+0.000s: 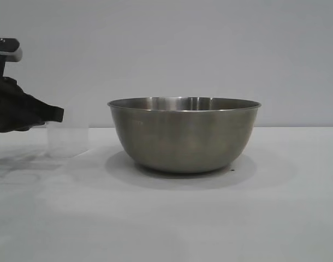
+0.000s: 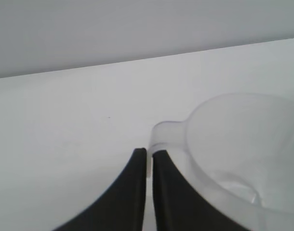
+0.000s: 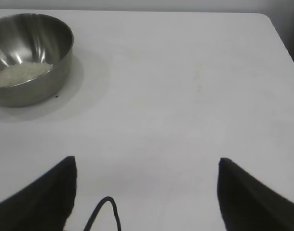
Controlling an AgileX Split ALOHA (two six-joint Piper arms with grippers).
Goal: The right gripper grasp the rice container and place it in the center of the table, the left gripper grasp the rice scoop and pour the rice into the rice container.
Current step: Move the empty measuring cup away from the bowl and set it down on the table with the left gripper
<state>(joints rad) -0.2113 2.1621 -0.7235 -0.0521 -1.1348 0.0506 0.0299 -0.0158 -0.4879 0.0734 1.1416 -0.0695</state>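
Rice container mid-table; rice scoop upright at its nine o'clock, left hand at the scoop's nine o'clock rim. Left wrist: fingers pinched to a slit on the scoop's handle. Right wrist: right hand spread wide, holding nothing; rice inside the container at ten o'clock. Likely best: part fingers slowly, back straight off, avoid tipping the scoop.

Backdrop: plain pale grey wall, unmarked, runs behind the left gripper and on past its tip. Furniture: the table, matte white, lies beneath the claw and extends well ahead of it; one corner is rounded, with a few tiny dark specks. Light: soft, diffuse; shadows faint-edged.
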